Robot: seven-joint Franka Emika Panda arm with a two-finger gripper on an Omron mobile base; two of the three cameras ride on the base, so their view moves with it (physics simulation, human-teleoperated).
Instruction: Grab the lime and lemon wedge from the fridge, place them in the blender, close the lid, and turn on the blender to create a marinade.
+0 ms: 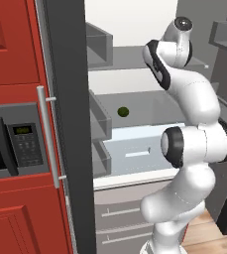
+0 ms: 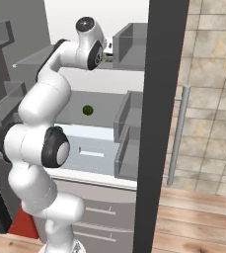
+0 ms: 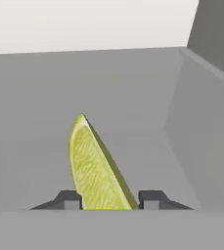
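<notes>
The fridge is standing open, its black-edged door showing left of centre in the left base view with the long silver handle running down its left side, next to red cabinets and a microwave at the left edge. The white arm is rising from the lower right of that view and reaching up toward the upper right, into a high grey shelf of the fridge. In the hand view the gripper is sitting at the bottom centre, its two dark fingertips lying on either side of the lemon wedge, which is standing on the grey shelf floor with its pointed tip tilting toward the upper left of the frame. The tips are sitting just beside the wedge's lower flanks, but I cannot tell whether they are actually pressing on it or are a little apart from it. The lime is lying on a lower shelf, showing as a small dark green ball near the centre of the left base view and left of centre in the right base view, well apart from the hand and above the pale blue-white drawer. Door bins are showing in the middle of the right base view, beside the dark door edge.
</notes>
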